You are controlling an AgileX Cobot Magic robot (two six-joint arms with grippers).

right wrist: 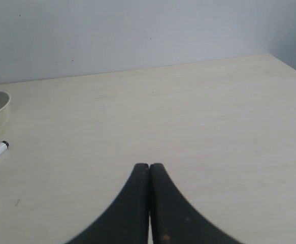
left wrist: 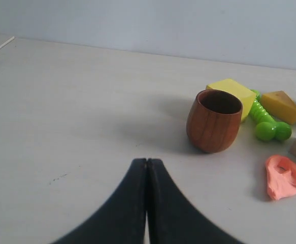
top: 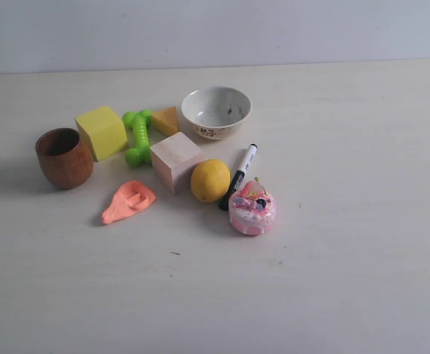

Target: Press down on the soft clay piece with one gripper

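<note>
The soft clay piece (top: pixel 127 200) lies flat on the table, a salmon-orange teardrop with dents in its wide end, in front of the wooden cube (top: pixel 175 160). It also shows in the left wrist view as the clay piece (left wrist: pixel 285 177), well off to one side of my left gripper (left wrist: pixel 146 161), which is shut with nothing in it. My right gripper (right wrist: pixel 149 166) is shut too and empty, over bare table; the clay is out of its view. Neither gripper appears in the exterior view.
Around the clay stand a brown wooden cup (top: pixel 64 157), a yellow block (top: pixel 101 132), a green dumbbell toy (top: pixel 137 137), an orange wedge (top: pixel 166 120), a white bowl (top: pixel 216 112), a lemon (top: pixel 210 181), a marker (top: pixel 237 177) and a pink toy cake (top: pixel 252 209).
</note>
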